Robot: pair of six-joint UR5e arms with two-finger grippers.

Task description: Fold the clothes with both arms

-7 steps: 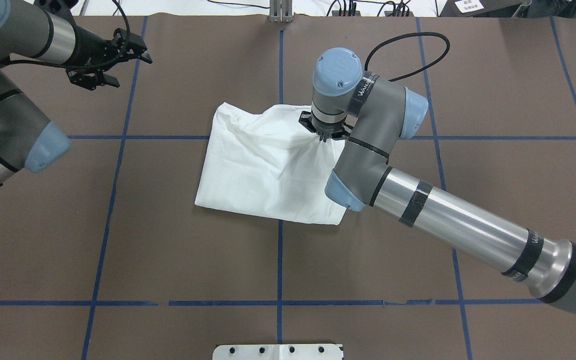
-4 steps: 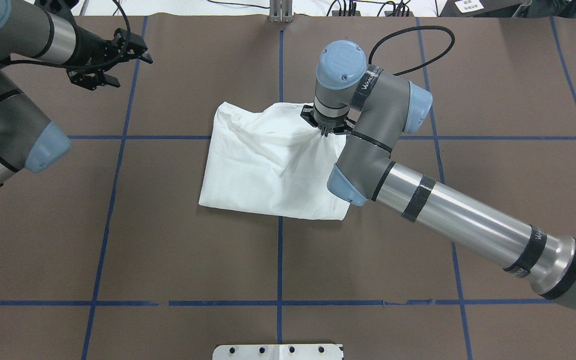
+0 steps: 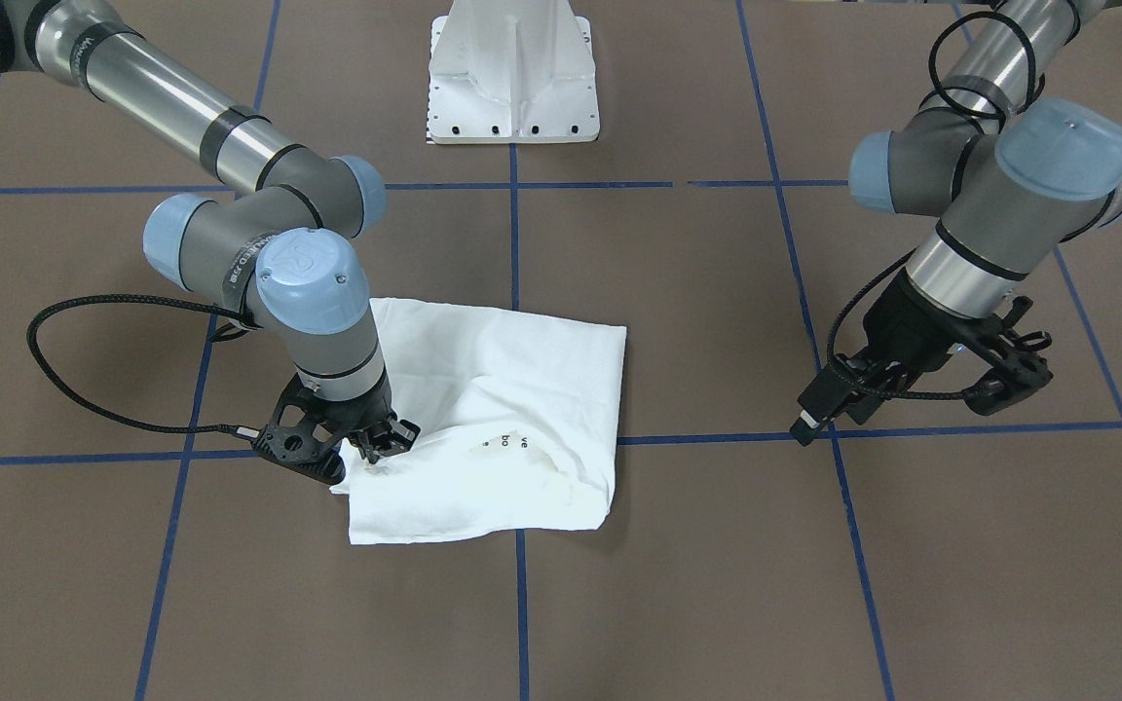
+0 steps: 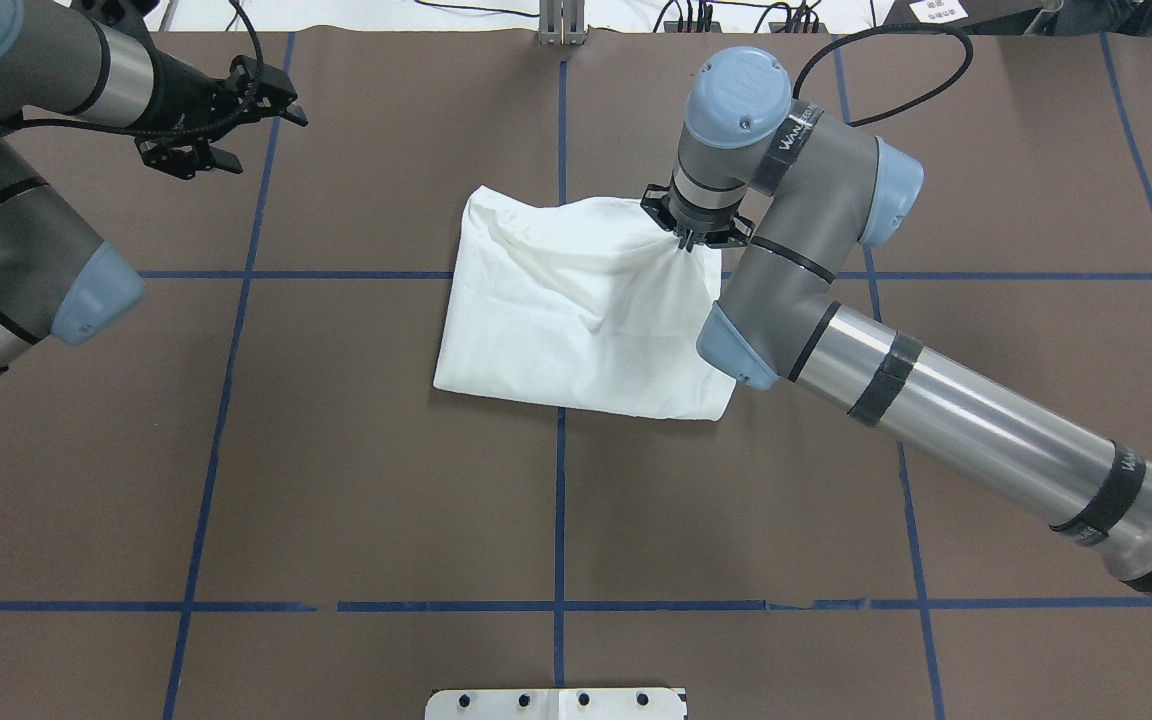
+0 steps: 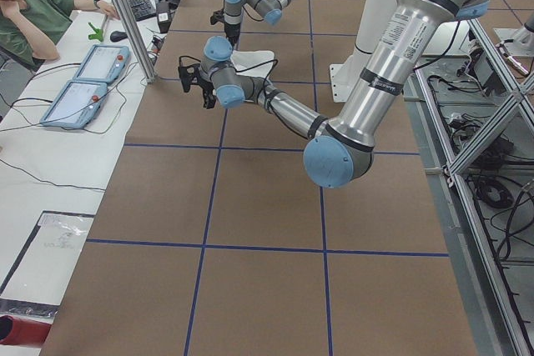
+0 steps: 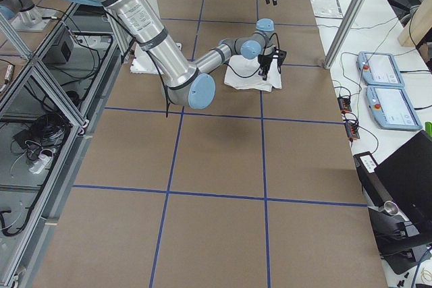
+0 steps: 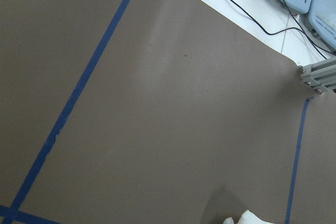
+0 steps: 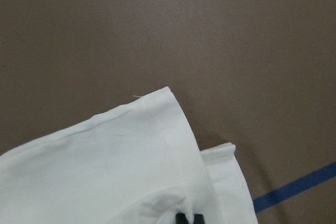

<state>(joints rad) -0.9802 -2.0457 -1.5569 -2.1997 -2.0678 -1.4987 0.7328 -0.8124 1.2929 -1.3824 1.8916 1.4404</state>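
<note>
The white shirt (image 4: 576, 320) lies folded into a rough rectangle at the middle of the brown table. A few black printed letters show in a crease in the front-facing view (image 3: 512, 443). My right gripper (image 4: 693, 240) is shut on the shirt's far right corner, and the cloth bunches into it (image 3: 376, 443). The right wrist view shows the shirt's hem (image 8: 105, 171) with the dark fingertips at the bottom edge. My left gripper (image 4: 236, 140) hangs open over the far left of the table (image 3: 912, 389), well away from the shirt and holding nothing.
Blue tape lines (image 4: 560, 500) divide the table into squares. The white pedestal base (image 3: 512, 78) stands at the robot's side. Beyond the far edge are a seated person (image 5: 33, 14), teach pendants (image 6: 388, 92) and an aluminium post (image 4: 561, 22).
My right gripper has moved right and slightly farther from the robot, dragging the shirt the same way. The left arm has stayed still.
</note>
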